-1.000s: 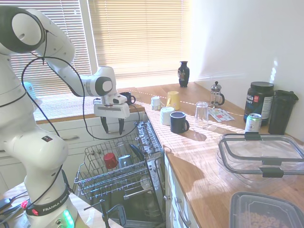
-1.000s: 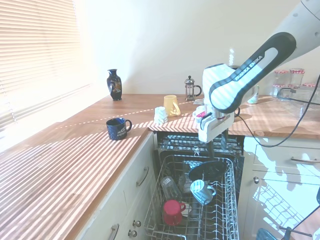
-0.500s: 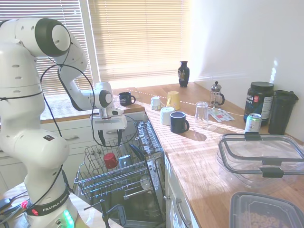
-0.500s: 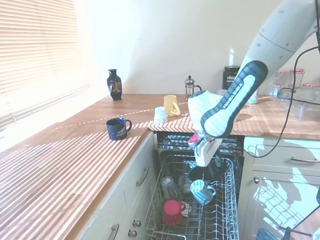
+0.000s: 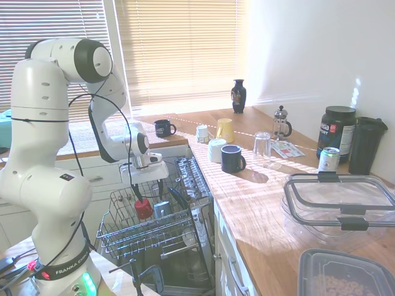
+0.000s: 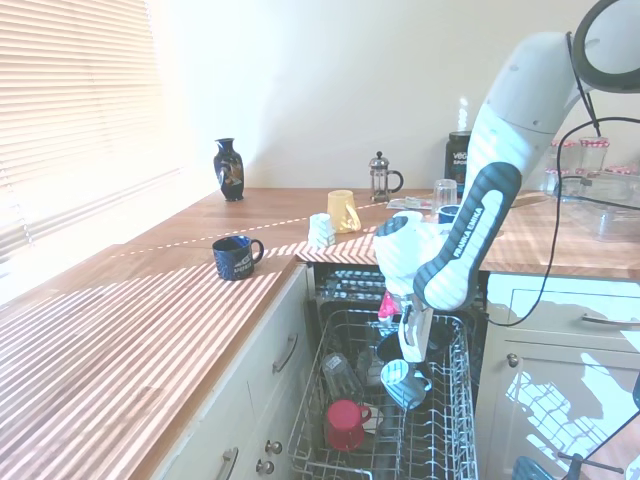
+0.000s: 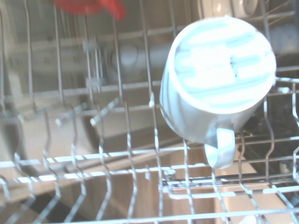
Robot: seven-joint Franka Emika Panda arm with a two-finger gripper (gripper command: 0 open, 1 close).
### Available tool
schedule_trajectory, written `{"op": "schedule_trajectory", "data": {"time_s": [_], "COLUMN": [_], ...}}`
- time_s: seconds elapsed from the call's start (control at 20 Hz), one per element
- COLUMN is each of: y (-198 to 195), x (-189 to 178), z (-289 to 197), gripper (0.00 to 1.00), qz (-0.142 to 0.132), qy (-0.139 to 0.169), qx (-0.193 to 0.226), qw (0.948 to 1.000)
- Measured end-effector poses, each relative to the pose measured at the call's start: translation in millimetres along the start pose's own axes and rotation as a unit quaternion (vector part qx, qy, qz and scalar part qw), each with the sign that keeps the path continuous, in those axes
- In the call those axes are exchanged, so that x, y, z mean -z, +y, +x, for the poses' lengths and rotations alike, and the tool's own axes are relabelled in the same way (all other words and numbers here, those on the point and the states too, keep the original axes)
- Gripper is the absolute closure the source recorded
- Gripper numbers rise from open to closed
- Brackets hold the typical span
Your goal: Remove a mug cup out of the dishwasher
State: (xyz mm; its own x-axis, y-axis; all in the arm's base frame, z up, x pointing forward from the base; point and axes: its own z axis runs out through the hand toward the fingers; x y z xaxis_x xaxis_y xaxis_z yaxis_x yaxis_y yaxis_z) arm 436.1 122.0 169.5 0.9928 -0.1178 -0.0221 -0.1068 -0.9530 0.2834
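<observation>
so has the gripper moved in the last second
Yes. In the second exterior view the gripper has come down from countertop level into the dishwasher rack, and now hangs just above the pale mug cup.

a pulled-out grey wire rack [image 6: 440, 420] of the open dishwasher [image 5: 185, 246] is open from above. the pale mug cup [image 6: 405, 383] lies tilted among upright prongs, with the gripper [image 6: 412, 345] just above it. a red cup [image 6: 344, 423] sits near it towards the rack's front, and clear glasses [image 6: 350, 372] stand just beside it. wire bars cross under and around the mug cup in the wrist view. the wooden counter [image 6: 150, 320] edges one side of the rack.
</observation>
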Motion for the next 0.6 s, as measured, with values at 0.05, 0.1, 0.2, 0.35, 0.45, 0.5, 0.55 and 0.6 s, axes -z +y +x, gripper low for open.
{"op": "schedule_trajectory", "data": {"time_s": [0.05, 0.1, 0.2, 0.35, 0.45, 0.5, 0.55, 0.6], "y": [0, 0, 0, -5, -13, -18, -24, -29], "x": [-5, -9, -16, -22, -26, -28, -31, -33], "z": [-1, -1, 1, 15, 26, 30, 34, 38], "gripper": [0.0, 0.0, 0.0, 0.0, 0.0, 0.0, 0.0, 0.0], "qz": [-0.003, -0.007, -0.012, -0.013, -0.013, -0.015, -0.017, -0.02], "qy": [0.0, 0.001, 0.001, 0.006, 0.008, 0.009, 0.009, 0.01], "qx": [0.011, 0.019, 0.031, 0.034, 0.035, 0.037, 0.039, 0.04], "qw": [0.9999, 0.9998, 0.9994, 0.9993, 0.9992, 0.9991, 0.9991, 0.999]}}
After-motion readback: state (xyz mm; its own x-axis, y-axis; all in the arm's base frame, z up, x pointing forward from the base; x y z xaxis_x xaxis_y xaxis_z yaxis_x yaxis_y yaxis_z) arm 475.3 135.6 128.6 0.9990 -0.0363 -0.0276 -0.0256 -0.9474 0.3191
